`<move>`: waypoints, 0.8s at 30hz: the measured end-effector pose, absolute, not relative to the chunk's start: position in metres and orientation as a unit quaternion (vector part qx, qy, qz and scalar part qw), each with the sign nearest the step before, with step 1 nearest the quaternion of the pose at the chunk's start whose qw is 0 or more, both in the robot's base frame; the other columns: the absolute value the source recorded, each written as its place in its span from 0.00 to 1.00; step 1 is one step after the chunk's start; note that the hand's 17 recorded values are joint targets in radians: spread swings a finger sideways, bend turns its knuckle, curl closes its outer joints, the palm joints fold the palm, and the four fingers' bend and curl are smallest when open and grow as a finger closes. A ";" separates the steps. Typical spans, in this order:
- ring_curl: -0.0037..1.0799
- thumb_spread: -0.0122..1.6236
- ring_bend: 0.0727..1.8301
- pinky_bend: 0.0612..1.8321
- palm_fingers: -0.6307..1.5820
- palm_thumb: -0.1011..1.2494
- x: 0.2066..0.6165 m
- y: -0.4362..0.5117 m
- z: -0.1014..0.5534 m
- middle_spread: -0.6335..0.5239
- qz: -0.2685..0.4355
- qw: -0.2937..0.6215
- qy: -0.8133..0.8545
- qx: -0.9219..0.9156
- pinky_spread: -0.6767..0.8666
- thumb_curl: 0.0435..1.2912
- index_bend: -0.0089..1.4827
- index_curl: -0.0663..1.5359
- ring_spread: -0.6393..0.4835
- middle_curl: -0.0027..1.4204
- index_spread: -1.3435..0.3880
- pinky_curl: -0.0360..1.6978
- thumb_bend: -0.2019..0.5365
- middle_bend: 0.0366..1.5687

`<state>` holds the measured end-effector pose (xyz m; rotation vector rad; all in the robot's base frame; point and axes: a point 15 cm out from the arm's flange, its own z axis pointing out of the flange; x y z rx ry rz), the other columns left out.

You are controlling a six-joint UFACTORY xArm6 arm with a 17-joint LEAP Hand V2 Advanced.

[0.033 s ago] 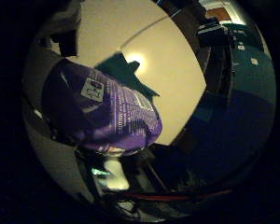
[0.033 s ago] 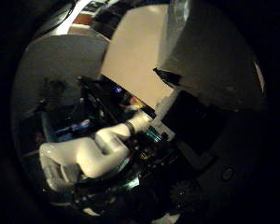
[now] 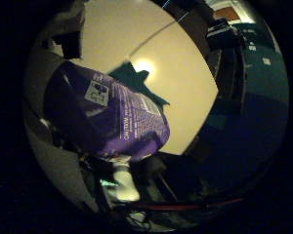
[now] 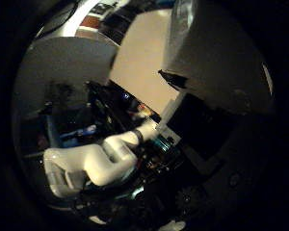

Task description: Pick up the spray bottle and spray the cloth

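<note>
The spray bottle (image 3: pixel 112 122), with a purple printed label, fills much of the little finger side view and sits close against my palm. Its pale body (image 4: pixel 216 57) also looms large in the thumb side view. My right hand (image 3: pixel 53 165) shows as grey-white and dark parts wrapped beside the bottle, fingers curled on it, holding it off the table. A dark teal crumpled cloth (image 3: pixel 136 83) lies on the tan table (image 3: pixel 180 87) beyond the bottle, partly hidden by it. The bottle's spray head is not visible.
The white robot arm (image 4: pixel 96 163) reaches across the thumb side view over dark equipment. A tan tabletop (image 4: pixel 139 62) lies behind it. Dark shelving and teal flooring (image 3: pixel 254 97) lie past the table's edge.
</note>
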<state>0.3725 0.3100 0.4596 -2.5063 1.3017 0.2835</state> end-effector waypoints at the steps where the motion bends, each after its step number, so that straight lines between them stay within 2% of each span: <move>1: 0.51 0.61 0.77 0.59 0.85 0.89 0.371 0.315 0.462 0.48 0.110 0.168 0.453 -0.869 0.28 0.48 0.79 0.42 0.43 0.40 0.67 0.55 0.25 0.83; 15: 0.51 0.60 0.77 0.59 0.85 0.90 0.345 0.351 0.444 0.48 0.225 0.345 0.425 -0.806 0.28 0.49 0.79 0.42 0.43 0.40 0.67 0.55 0.25 0.83; 24: 0.51 0.59 0.77 0.59 0.85 0.90 0.331 0.333 0.376 0.48 0.270 0.408 0.424 -0.762 0.28 0.51 0.79 0.42 0.43 0.40 0.67 0.56 0.25 0.83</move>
